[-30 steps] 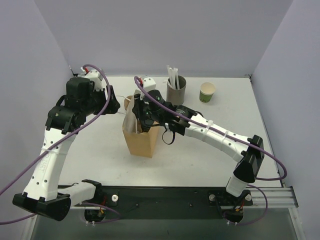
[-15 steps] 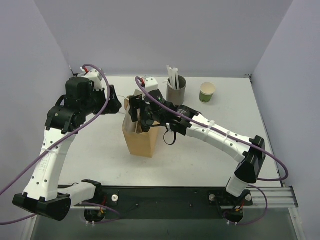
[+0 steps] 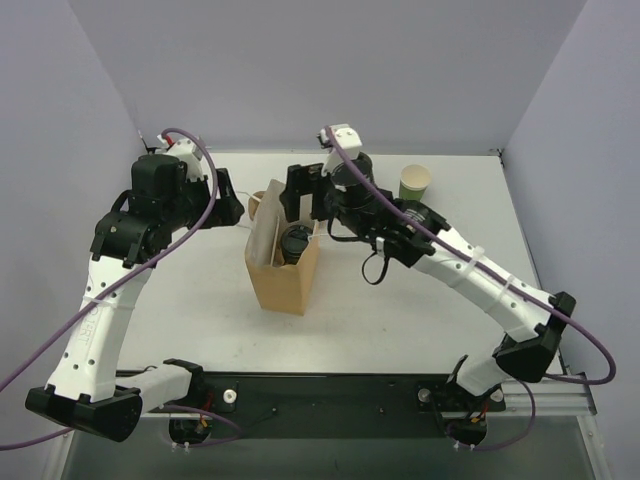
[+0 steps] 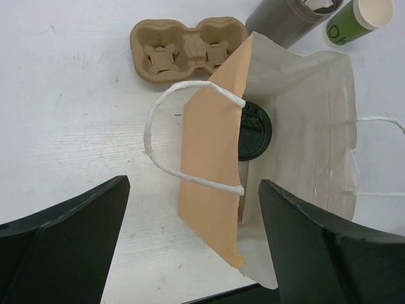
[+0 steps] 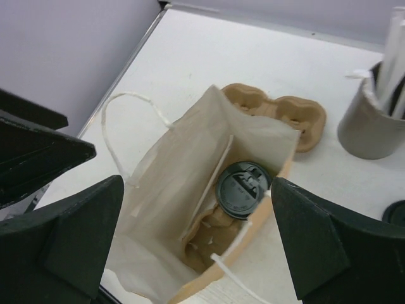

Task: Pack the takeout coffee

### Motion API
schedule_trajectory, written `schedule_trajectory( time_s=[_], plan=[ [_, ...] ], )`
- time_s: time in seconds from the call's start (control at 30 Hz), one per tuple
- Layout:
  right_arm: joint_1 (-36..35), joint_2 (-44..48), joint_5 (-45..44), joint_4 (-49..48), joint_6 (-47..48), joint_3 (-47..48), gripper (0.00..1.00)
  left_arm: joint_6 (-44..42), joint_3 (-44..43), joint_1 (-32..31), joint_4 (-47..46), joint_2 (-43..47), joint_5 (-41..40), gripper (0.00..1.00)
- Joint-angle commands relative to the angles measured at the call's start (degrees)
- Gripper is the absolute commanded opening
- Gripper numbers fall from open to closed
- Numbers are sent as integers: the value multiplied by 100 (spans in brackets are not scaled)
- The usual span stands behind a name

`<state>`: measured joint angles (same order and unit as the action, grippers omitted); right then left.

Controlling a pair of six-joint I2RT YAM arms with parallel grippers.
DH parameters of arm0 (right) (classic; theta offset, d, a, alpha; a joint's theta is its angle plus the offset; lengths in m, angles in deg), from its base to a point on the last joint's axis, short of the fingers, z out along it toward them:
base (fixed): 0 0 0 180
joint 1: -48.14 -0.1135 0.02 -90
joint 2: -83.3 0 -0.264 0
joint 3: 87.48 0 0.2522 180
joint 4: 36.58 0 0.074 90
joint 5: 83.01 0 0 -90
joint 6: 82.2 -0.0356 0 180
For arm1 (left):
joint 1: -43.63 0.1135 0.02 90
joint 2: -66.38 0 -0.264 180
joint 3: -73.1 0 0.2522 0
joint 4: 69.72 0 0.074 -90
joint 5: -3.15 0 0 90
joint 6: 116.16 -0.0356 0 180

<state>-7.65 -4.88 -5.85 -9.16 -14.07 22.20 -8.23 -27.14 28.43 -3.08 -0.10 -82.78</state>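
Note:
The takeout coffee (image 5: 243,189) stands inside the open brown paper bag (image 3: 283,272), only its black lid (image 3: 295,243) showing; the lid also shows in the left wrist view (image 4: 255,130). It sits in a moulded paper carrier (image 5: 214,246) at the bag's bottom. My right gripper (image 5: 196,244) hangs open above the bag's mouth, holding nothing, and is well above the lid in the top view (image 3: 305,198). My left gripper (image 4: 193,253) is open beside the bag's left side (image 3: 232,208), with the white handle (image 4: 166,149) ahead of its fingers, untouched.
A second paper carrier (image 4: 188,50) lies on the table behind the bag. The grey straw holder (image 5: 370,126) stands at the back, with a lidless green cup (image 3: 415,183) to its right. Walls close in the table at the left, back and right.
My right gripper opened, left the coffee in the bag, and rose back and to the right. My left gripper's jaws opened wider.

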Motion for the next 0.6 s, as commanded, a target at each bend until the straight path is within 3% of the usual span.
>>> schedule_trajectory(
  time_s=[0.0, 0.17, 0.57],
  plan=[
    [393, 739, -429, 296, -98, -169, 96, 254, -151, 44, -155, 126, -364, 95],
    [938, 1382, -684, 462, -282, -942, 96, 263, 17, 44, -349, 478, -715, 95],
    [1053, 1919, -790, 612, -476, -1541, 97, 219, 140, 44, -384, 715, -961, 95]
  ],
)
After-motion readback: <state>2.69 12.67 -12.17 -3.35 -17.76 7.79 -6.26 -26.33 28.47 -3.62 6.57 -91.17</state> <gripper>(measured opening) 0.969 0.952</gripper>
